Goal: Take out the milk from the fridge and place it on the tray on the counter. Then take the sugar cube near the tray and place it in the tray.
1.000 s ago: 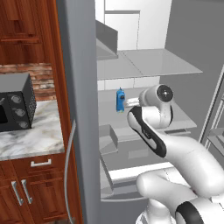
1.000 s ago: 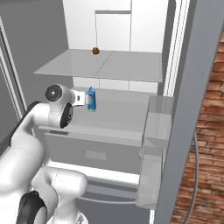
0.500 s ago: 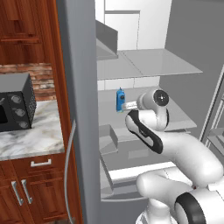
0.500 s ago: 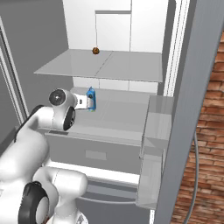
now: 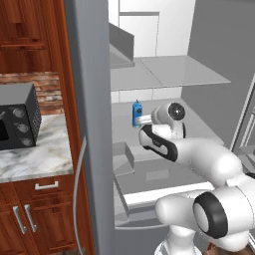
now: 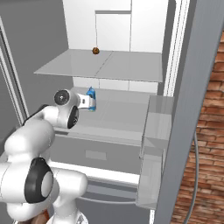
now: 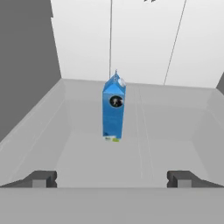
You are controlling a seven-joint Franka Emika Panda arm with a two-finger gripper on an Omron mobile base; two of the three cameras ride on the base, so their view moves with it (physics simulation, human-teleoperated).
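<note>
The milk (image 7: 114, 108) is standing upright on a middle shelf of the open fridge (image 5: 89, 99), its long axis vertical and its gabled top pointing up. The end effector (image 7: 111, 178) is sitting just short of it with its jaws spread wide, gripping nothing. I'd guess the slim carton is light and fairly stiff but tippy, so clasping the flat sides around mid-height looks safest; how slick it is I can't tell.

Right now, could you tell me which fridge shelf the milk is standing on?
The milk stands upright on the lower shelf, ahead of the open hand; the upper shelf holds a small brown ball.
</note>
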